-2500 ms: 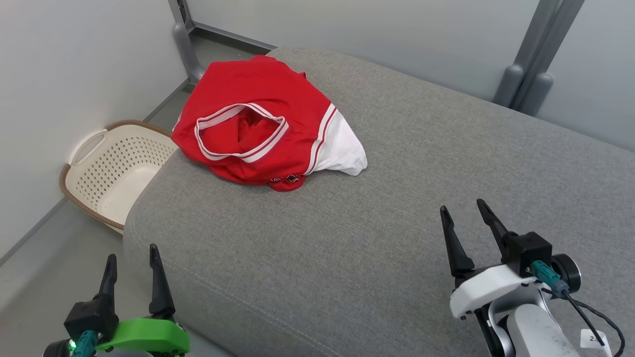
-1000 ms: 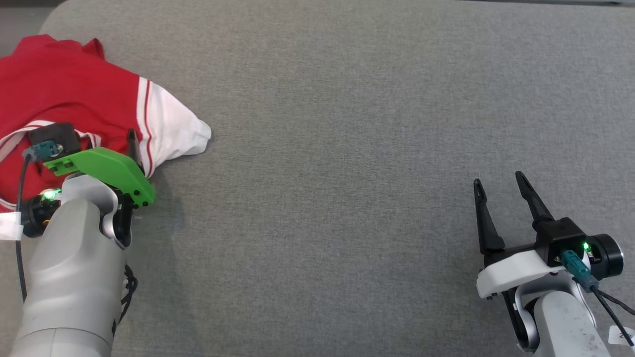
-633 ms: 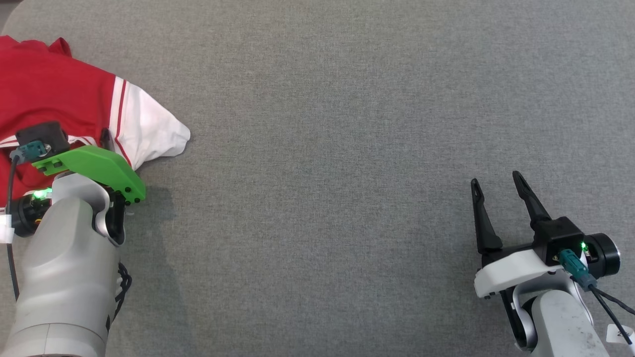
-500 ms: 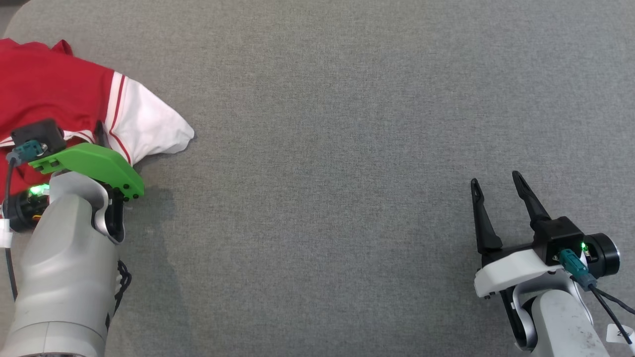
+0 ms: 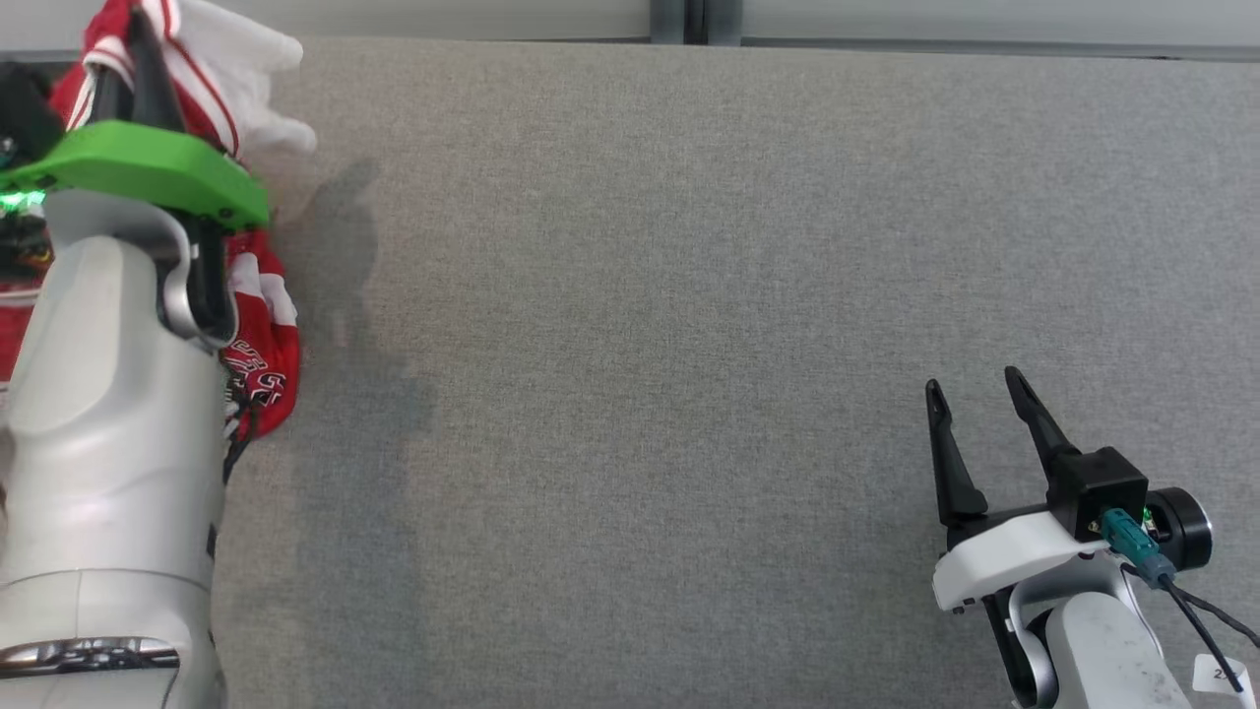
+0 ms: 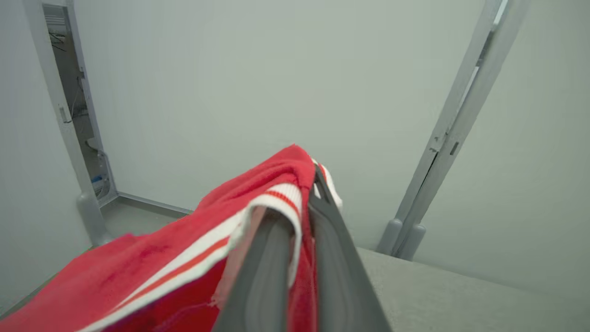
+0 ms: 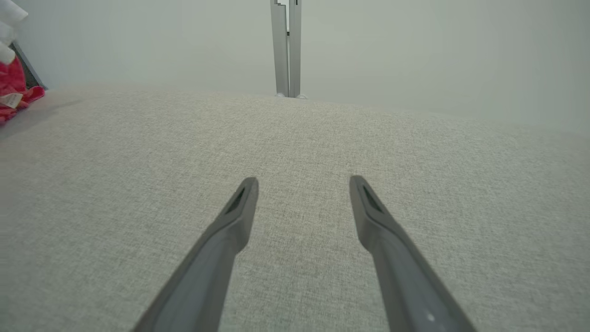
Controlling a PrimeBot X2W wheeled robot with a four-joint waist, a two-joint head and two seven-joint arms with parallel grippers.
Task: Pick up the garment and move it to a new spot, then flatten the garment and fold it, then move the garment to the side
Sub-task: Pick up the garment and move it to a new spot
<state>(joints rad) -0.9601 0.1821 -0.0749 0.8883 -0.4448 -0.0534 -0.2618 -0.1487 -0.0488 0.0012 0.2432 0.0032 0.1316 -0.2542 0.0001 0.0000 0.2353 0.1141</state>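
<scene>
My left gripper (image 6: 299,198) is clamped on the striped hem of the red-and-white knit garment (image 6: 152,258). My wrist view shows that pinch. The head view shows the cloth hanging under my arm at the left edge of the grey fabric couch (image 5: 640,295). My right gripper (image 5: 973,384) hovers with its 2 fingers apart, well away.

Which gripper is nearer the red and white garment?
Left. The left gripper is shut on the garment, at its striped edge. The right gripper hangs open over the couch, far to the garment's right, not touching it.
</scene>
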